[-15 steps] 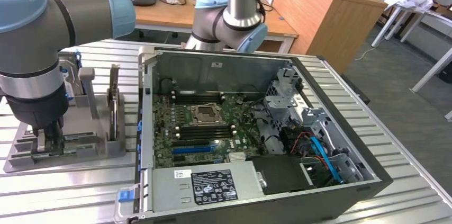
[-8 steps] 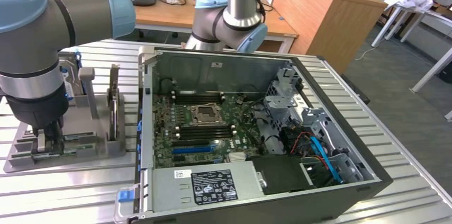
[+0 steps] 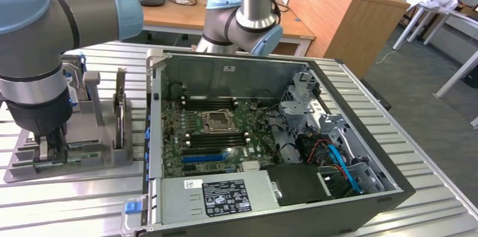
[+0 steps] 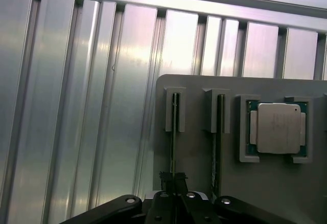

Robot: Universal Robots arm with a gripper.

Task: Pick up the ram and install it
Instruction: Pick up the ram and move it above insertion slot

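The hand (image 4: 173, 183) is closed on the thin upper edge of the ram (image 4: 174, 132), which stands on edge in its slot in the grey holder (image 4: 196, 155). A second ram (image 4: 219, 132) stands in the next slot just beside it, and a processor (image 4: 278, 128) lies flat in a pocket past that. The holder sits on the ribbed metal table (image 4: 76, 106) at the exterior view's left. Beside it is the open case (image 3: 224, 71), its motherboard (image 3: 216, 136) exposed.

Exterior view high, angled down, wrist view close above shared tray (image 4: 265, 188)
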